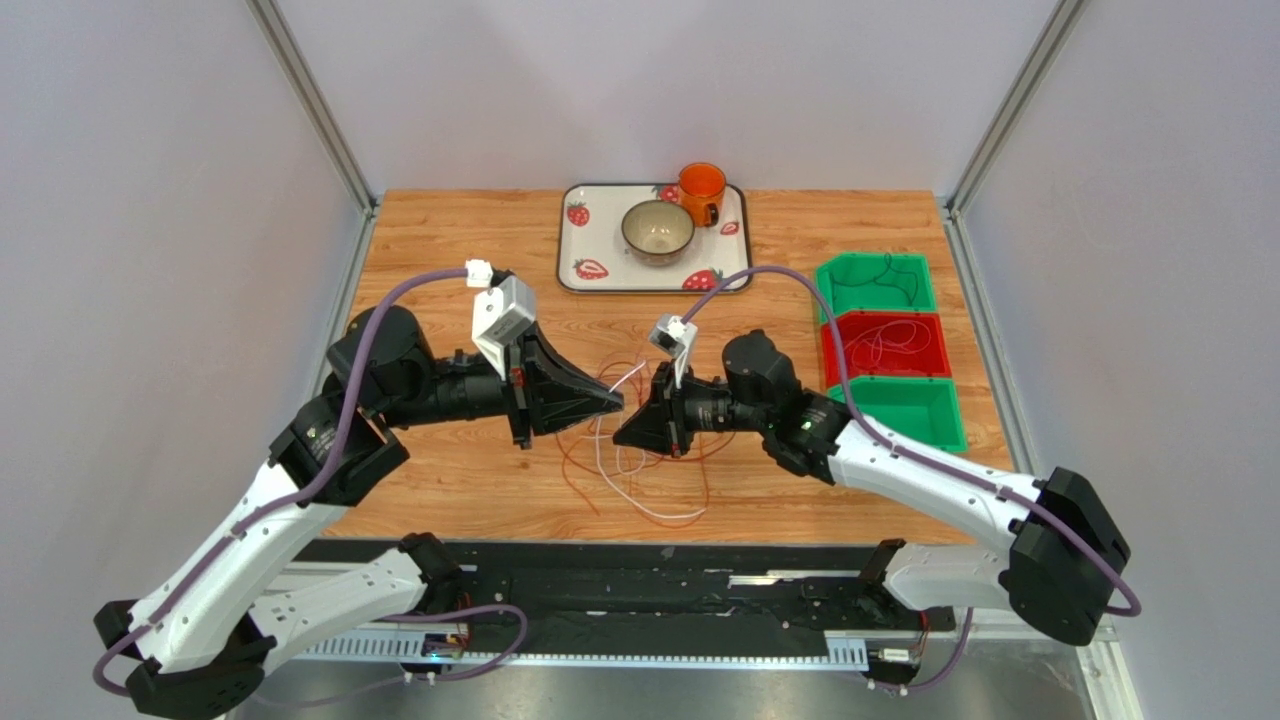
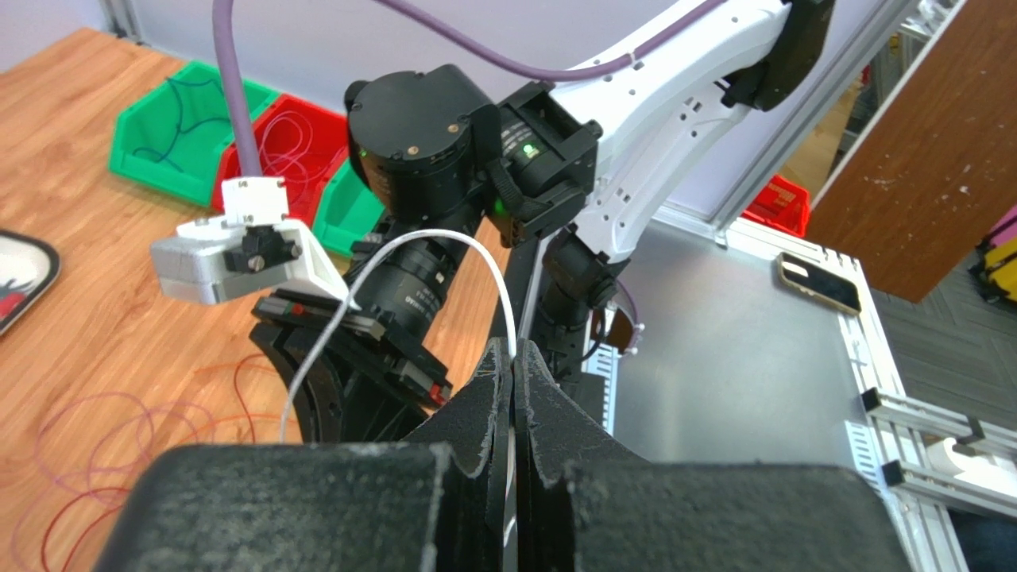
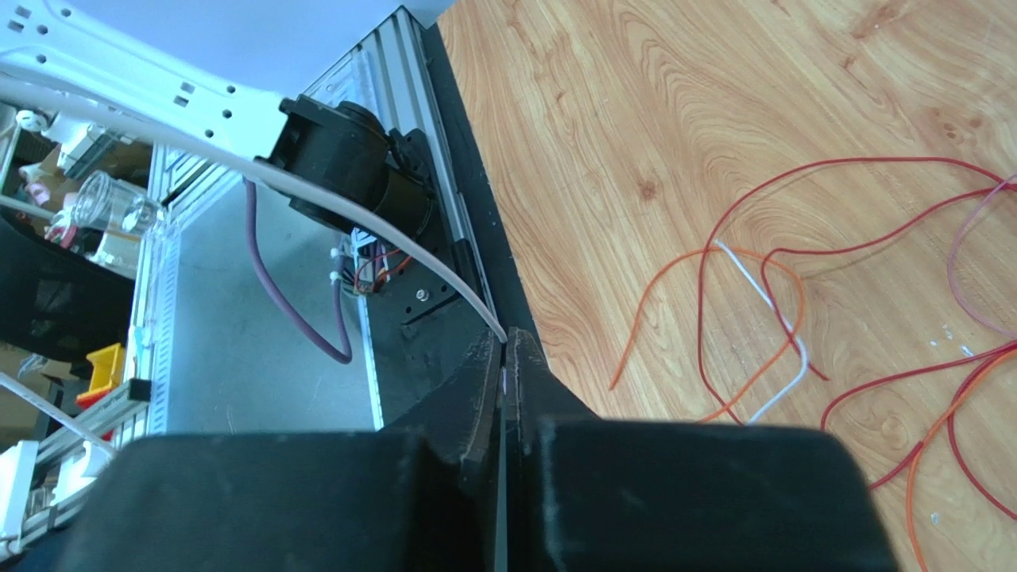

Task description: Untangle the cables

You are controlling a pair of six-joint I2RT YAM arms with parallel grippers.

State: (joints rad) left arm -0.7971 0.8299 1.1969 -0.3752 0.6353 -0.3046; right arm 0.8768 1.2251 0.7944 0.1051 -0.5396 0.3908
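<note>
1. The cables (image 1: 639, 465) are thin strands in red, orange and white. They lie in loose, crossing loops on the table (image 1: 451, 255), below and between your two tools.
2. One white cable (image 3: 406, 254) is lifted clear of the heap and appears to span the air from one tool to the other.
3. Your left tool (image 2: 513, 387) is closed and pinches the white cable at its tips. The strand arcs up and away towards the right arm.
4. Your right tool (image 3: 504, 358) is closed too. The white cable leaves its tips, so it seems to grip that same strand.
5. Judge the cables light, limp and slippery. They will likely sag, drag their neighbours along and slide through a weak pinch. Take hold on a free stretch, away from any crossing.
6. On the outer side of the right tool stand green and red bins (image 1: 909, 417), some holding cables. Far beyond both tools sits a tray (image 1: 571, 243) with a bowl and a mug.
</note>
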